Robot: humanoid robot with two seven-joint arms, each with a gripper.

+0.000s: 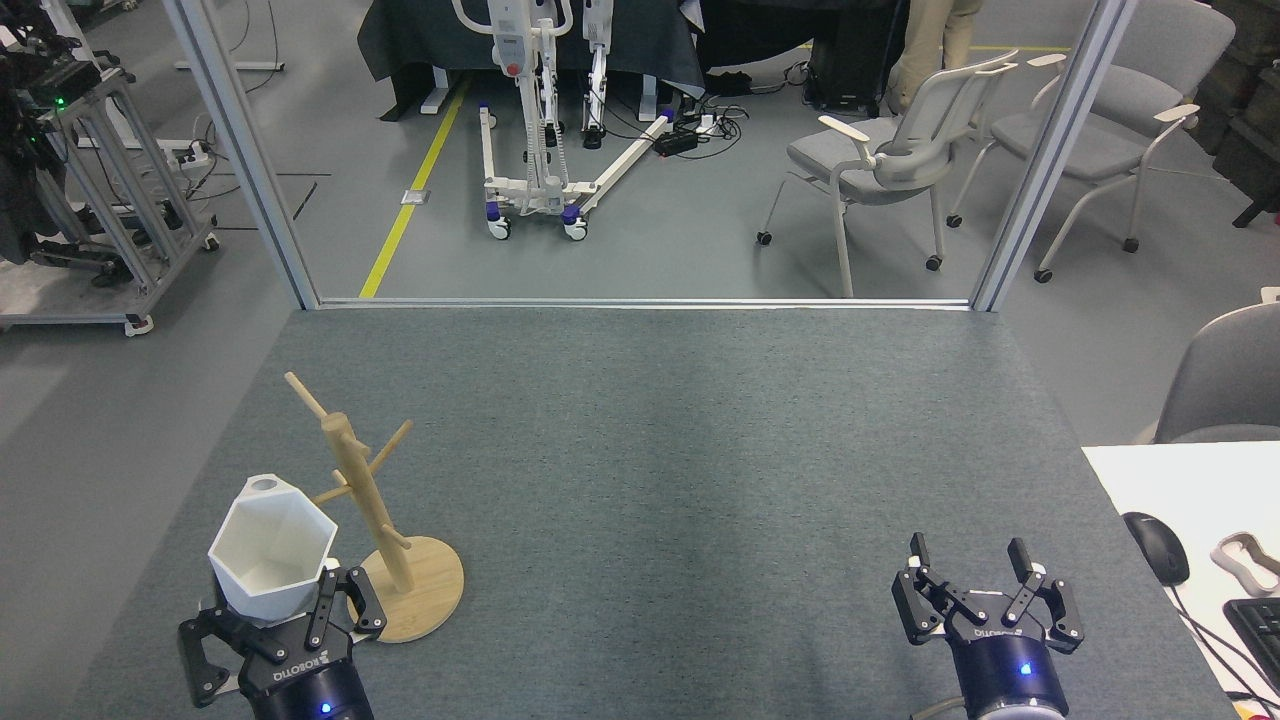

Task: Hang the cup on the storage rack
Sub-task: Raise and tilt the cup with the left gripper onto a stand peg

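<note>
Left tool (272,640), at seven o'clock on the tabletop (700,480), grips the cup's (270,545) base, just left of the rack (385,530). Right tool (985,600) hangs open, empty. Best practice, judged: align the rim tab's hole with a peg, then slide it on. Cup: white, faceted, hexagonal mouth.
</note>
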